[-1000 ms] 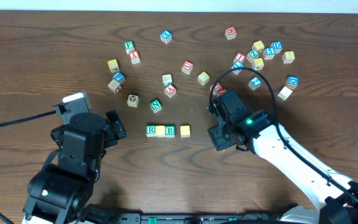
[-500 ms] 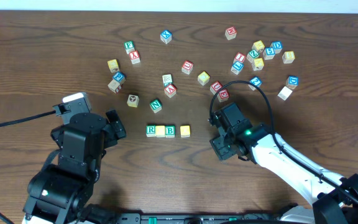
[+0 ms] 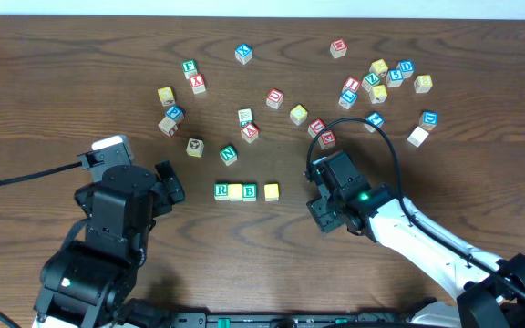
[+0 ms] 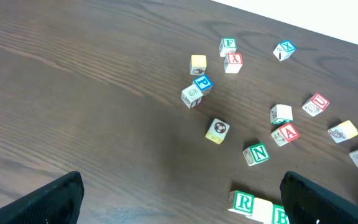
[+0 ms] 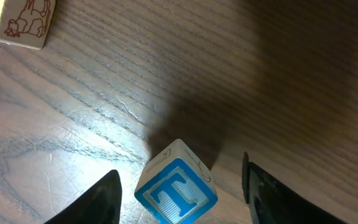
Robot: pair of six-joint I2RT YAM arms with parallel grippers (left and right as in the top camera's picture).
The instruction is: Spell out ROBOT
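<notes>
A row stands at centre front: green R cube (image 3: pixel 221 190), a yellow-faced cube (image 3: pixel 235 191) and green B cube (image 3: pixel 250 191), touching. A second yellow-faced cube (image 3: pixel 271 191) sits a small gap to their right. The blue T cube (image 5: pixel 176 190) rests tilted on the wood between the fingers of my right gripper (image 5: pixel 180 190), with a gap on each side; the jaws are open. In the overhead view the right gripper (image 3: pixel 321 193) hides the T, right of the row. My left gripper (image 3: pixel 169 185) stands wide open left of the row, R (image 4: pixel 243 201) near its right finger.
A green N cube (image 3: pixel 229 155) and red-lettered cubes (image 3: pixel 250 133) lie just behind the row. More cubes scatter along the back, with a cluster at back right (image 3: pixel 381 77). A picture-faced cube (image 5: pixel 20 22) lies beyond the right gripper. A black cable (image 3: pixel 25 178) crosses the left.
My right gripper has moved toward the front edge and slightly left, then nearly settled. The left arm and the row have not moved.
</notes>
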